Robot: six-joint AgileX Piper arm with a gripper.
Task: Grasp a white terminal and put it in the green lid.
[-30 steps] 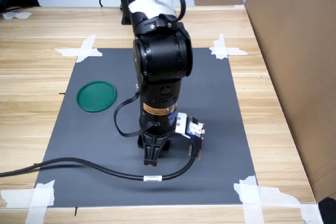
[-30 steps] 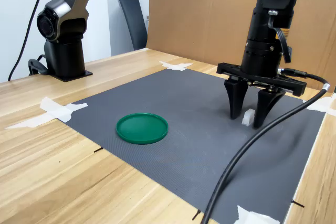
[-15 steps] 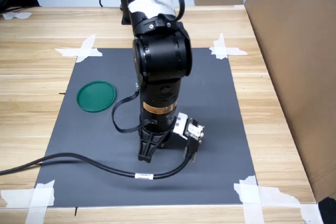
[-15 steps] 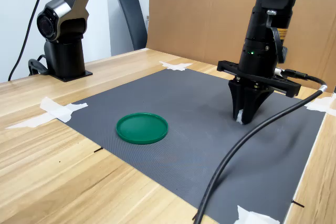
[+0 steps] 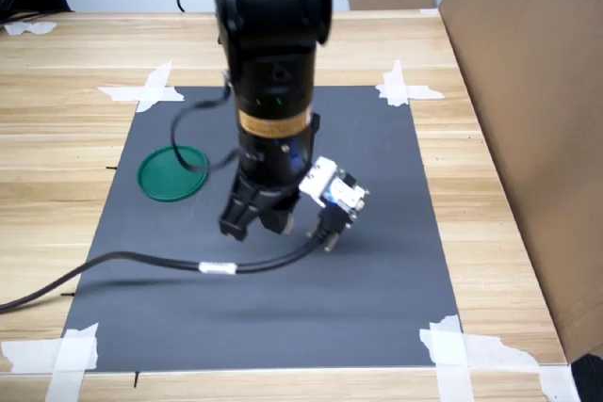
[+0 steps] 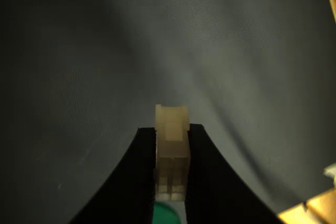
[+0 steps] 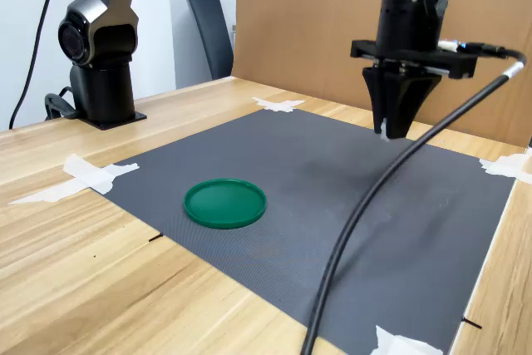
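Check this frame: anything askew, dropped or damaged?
Nothing stands out. The gripper holds the white terminal squarely above the dark mat; the green lid lies flat and empty on it.

— What carries everything?

— A light wooden plank table (image 5: 528, 233), with a dark grey square mat (image 5: 377, 261) spread flat on it in both exterior views.

— How is the mat held?

— White tape strips (image 5: 141, 91) cross its corners onto the wood.

— And on the mat?

— A flat round dark-green plastic lid (image 7: 225, 203) lies toward the first exterior view's left. A black arm base (image 7: 101, 93) stands on the bare wood beyond the mat.
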